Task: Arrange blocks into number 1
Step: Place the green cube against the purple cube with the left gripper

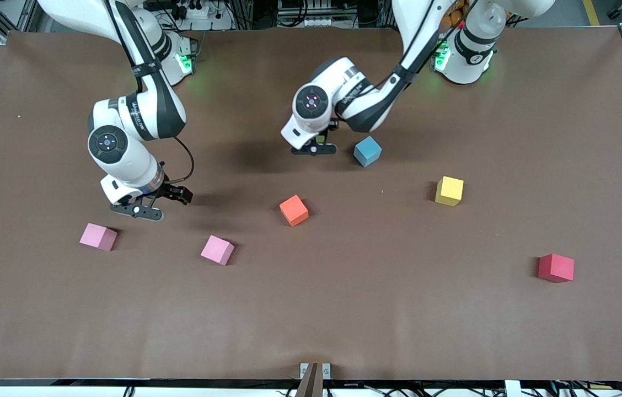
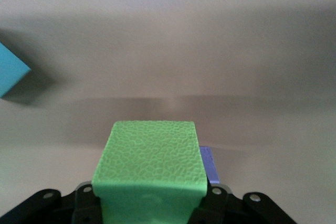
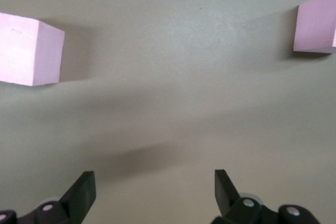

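Note:
My left gripper (image 1: 314,147) is shut on a green block (image 2: 149,158), low over the table beside the light blue block (image 1: 367,151). A sliver of a purple block (image 2: 208,162) shows right against the green one; in the front view the hand hides the purple one. The light blue block (image 2: 10,72) also shows in the left wrist view. An orange block (image 1: 294,210), a yellow block (image 1: 449,191), a red block (image 1: 555,268) and two pink blocks (image 1: 98,236) (image 1: 217,250) lie apart on the table. My right gripper (image 1: 148,208) hangs open and holds nothing, close to the pink blocks (image 3: 29,50) (image 3: 316,29).
The brown table mat (image 1: 344,320) reaches to all edges of the work area. Both arm bases stand along the table edge farthest from the front camera. A small bracket (image 1: 314,370) sits at the edge nearest that camera.

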### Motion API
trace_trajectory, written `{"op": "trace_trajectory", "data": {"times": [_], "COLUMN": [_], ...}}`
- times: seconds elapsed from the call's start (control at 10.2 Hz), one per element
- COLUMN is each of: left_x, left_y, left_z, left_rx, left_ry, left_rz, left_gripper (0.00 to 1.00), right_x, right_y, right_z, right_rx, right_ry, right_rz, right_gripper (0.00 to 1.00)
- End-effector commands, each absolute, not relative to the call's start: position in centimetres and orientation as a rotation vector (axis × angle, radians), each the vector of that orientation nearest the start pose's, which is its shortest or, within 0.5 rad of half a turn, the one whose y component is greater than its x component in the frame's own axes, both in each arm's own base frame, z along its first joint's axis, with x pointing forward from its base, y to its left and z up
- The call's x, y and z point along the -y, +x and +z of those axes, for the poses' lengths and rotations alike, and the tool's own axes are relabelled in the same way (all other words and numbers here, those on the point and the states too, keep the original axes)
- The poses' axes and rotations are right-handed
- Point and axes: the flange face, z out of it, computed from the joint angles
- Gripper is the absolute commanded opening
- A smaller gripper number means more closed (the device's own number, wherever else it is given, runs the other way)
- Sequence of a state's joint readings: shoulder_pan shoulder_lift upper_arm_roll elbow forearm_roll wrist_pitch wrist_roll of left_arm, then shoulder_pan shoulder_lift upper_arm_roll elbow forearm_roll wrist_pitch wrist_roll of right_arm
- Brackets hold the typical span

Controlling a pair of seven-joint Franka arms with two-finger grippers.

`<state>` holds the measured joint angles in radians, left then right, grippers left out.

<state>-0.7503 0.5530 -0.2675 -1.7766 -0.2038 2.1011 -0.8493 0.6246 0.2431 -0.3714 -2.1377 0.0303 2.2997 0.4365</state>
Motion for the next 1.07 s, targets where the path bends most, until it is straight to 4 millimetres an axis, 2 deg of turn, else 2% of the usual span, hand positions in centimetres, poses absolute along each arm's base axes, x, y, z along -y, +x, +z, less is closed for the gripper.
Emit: {"op": "trace_trajectory", "data": {"times": [0.0,0.1,0.49,0.59,0.78,0.98], "left_x": [55.2,55.1,55.3,55.5,55.7,56.0], "left_y": [32.5,32.5,33.4,33.2,32.9,31.8], "left_z": [23.1,22.4,21.6,21.0,21.0,20.5], "left_rx": [-0.101,-0.105,-0.097,-0.084,-0.079,-0.102], "left_ry": [-3.101,-3.099,-3.119,-3.124,-3.123,-3.109], "left_rz": [0.566,0.569,0.560,0.558,0.560,0.568], "left_gripper": [0.58,0.58,0.57,0.57,0.57,0.57], "right_x": [-14.2,-14.2,-14.3,-14.3,-14.3,-14.4], "right_y": [54.3,54.3,54.3,54.3,54.3,54.2], "right_z": [29.7,29.7,29.4,29.4,29.4,29.3], "right_rx": [-0.280,-0.280,-0.276,-0.278,-0.274,-0.272], "right_ry": [-3.214,-3.214,-3.218,-3.217,-3.219,-3.220], "right_rz": [0.090,0.090,0.094,0.095,0.094,0.098], "right_gripper": [1.00,1.00,1.00,1.00,1.00,1.00]}}
